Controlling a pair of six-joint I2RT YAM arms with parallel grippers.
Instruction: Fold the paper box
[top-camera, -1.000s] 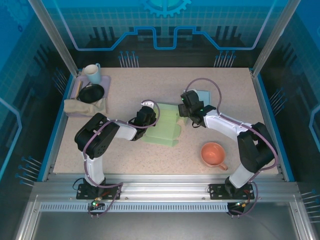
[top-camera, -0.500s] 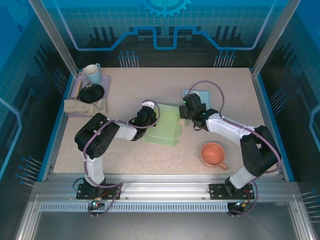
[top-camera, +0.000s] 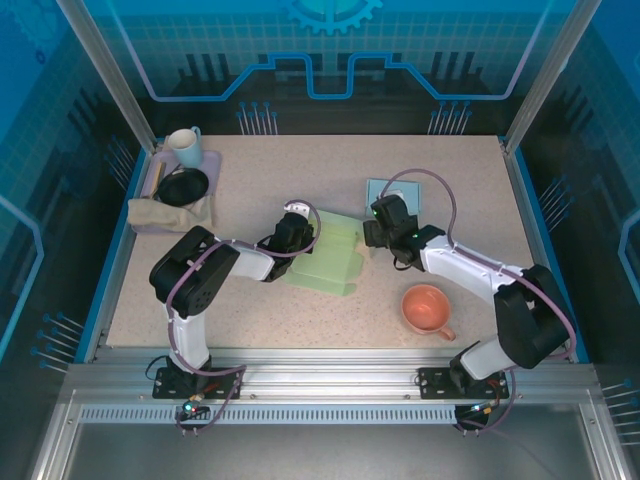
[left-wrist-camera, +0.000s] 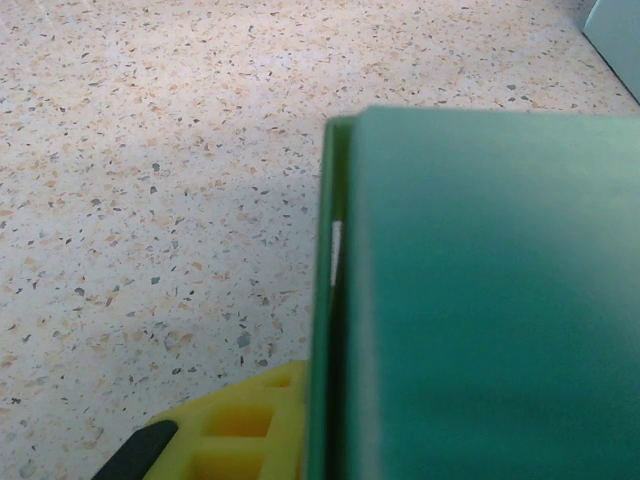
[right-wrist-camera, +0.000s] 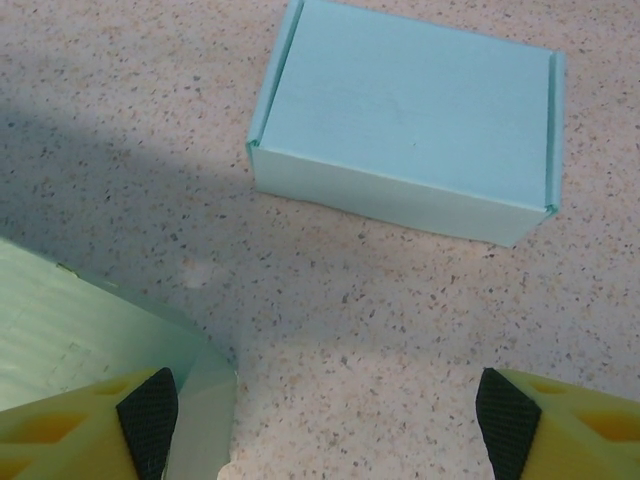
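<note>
Seen from above, a speckled table (top-camera: 270, 170) holds a tray (top-camera: 213, 160) at far left, carrying a pale cup (top-camera: 185, 146), a black bowl (top-camera: 182, 186) and a beige cloth (top-camera: 165, 213).

Toward the middle, the left gripper (top-camera: 292, 232) sits at the left edge of the box (top-camera: 330, 262), a pale green cardboard blank lying mostly flat at the table's centre. The left wrist camera shows a green panel standing edge-on, very close. 1 yellow finger (left-wrist-camera: 235, 445) presses against its left face and the other finger is hidden behind it. The jaws look nearly together, pinching that panel.

Just right of the blank, the right gripper (top-camera: 376, 232) hovers at its right edge with nothing between the fingers. In its wrist view the 2 pads (right-wrist-camera: 148, 408) stand wide apart, and the left one hangs over the blank's corner.

Behind that gripper, apart from the blank, lies a finished blue box (top-camera: 384, 189). An orange cup (top-camera: 426, 307) sits nearer the front right.

The work appears to be at an early fold: 1 side is held while the other waits to be raised. Next, the right gripper probably needs to lower, catch the near flap and turn it up along its crease, while the left keeps the blank from sliding.
</note>
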